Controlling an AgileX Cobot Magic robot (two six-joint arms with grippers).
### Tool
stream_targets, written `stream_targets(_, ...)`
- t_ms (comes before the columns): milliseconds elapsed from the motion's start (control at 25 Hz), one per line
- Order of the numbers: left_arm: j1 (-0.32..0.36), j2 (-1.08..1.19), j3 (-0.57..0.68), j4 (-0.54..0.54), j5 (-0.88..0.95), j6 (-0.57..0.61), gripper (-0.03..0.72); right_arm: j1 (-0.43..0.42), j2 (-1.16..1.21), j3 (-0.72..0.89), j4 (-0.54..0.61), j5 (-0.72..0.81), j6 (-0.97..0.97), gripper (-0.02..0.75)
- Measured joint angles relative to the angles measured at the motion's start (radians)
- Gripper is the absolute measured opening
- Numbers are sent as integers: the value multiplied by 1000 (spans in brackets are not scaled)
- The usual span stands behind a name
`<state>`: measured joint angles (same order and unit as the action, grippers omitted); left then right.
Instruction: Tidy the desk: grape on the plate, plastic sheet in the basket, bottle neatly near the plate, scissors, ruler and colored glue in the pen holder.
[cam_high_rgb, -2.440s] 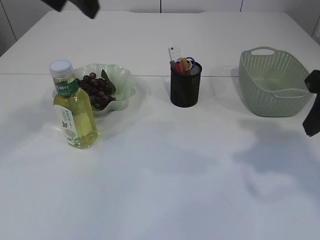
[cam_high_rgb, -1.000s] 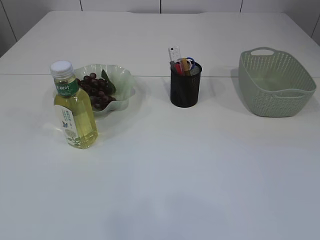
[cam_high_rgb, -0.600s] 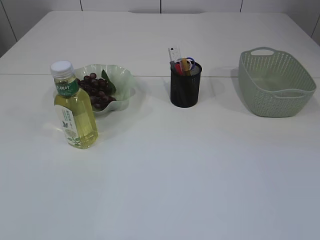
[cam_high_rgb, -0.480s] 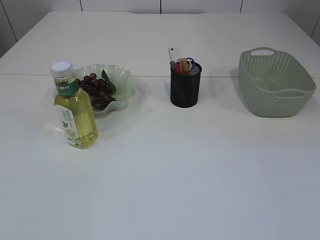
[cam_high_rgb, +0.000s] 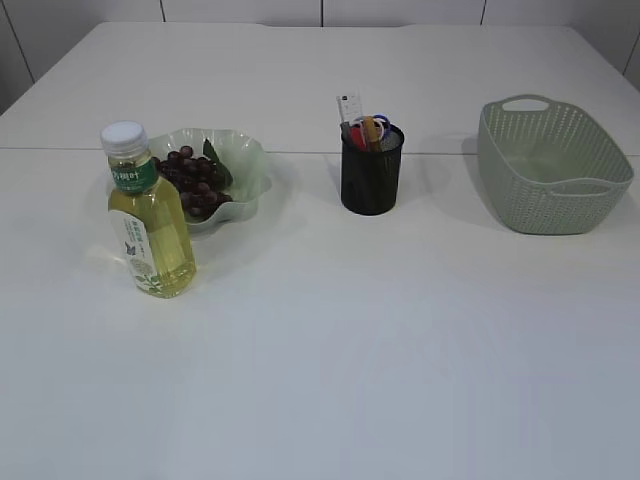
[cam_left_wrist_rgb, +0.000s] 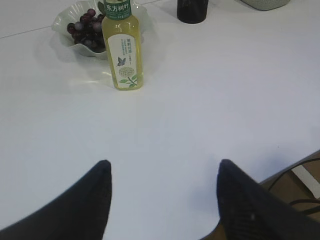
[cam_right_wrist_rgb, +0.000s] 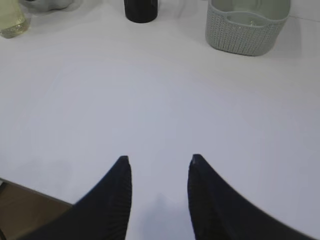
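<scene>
A dark grape bunch lies on the pale green wavy plate. Right in front of the plate stands the bottle of yellow drink, upright, with a white cap. The black mesh pen holder holds a white ruler, scissors with coloured handles and colored glue. The green basket stands at the right; I cannot make out a plastic sheet in it. Both grippers are out of the exterior view. My left gripper hangs open over the near table edge, empty. My right gripper is open and empty too.
In the left wrist view the bottle and plate lie far ahead, and cables show past the table edge at the lower right. The right wrist view shows the basket and pen holder far ahead.
Both arms, seen at the top left and right edges early on, have left the exterior view. The objects have not moved in the last second.
</scene>
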<state>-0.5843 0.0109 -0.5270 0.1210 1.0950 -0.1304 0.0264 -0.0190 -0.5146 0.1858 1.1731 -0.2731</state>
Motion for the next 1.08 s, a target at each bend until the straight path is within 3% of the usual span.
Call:
stream_targets(320,0,0,0,3,0,0,484,0,0,8,-65,-8,58,312)
stream_targets(800,2,0,0,3,0,0,484,0,0,8,-71,-8,66,312)
stream_targets(1080,111,0,0,2,0,0,484,0,0,8,-72,-10,66,312)
